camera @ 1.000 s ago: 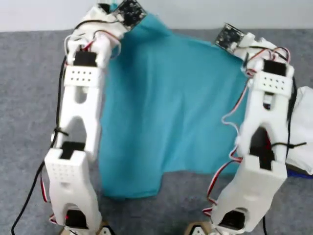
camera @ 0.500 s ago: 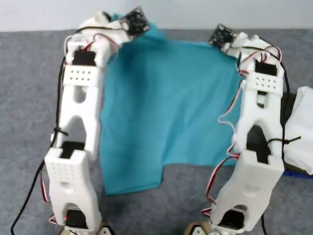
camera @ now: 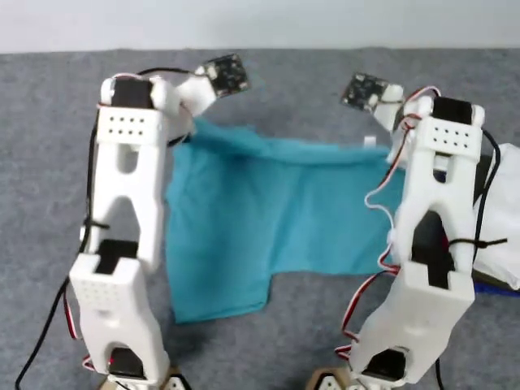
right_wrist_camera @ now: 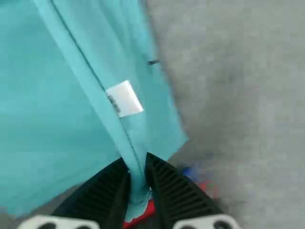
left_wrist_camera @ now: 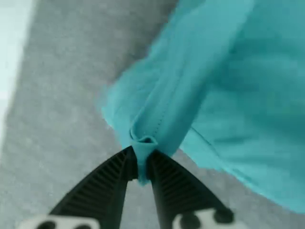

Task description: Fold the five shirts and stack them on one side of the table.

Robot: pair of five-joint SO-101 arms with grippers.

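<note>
high cam: fixed, overhead, facing down | wrist cams: v. close, downward | shared: teal shirt (camera: 268, 219) edge

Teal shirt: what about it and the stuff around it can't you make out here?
High view: shirt, right edge hidden behind the right arm.
High view: white cloth, cut off by the frame edge and that arm.
Right wrist view: label, print too blurred.
Right wrist view: red and blue thing, mostly behind the right gripper.

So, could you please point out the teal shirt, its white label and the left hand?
teal shirt (camera: 276, 219), high view, on the flat middle of the cloth.
white label (right_wrist_camera: 124, 98), right wrist view, on the label's centre.
left hand (left_wrist_camera: 141, 156), left wrist view, between its fingertips, pinching the shirt's edge.
</note>
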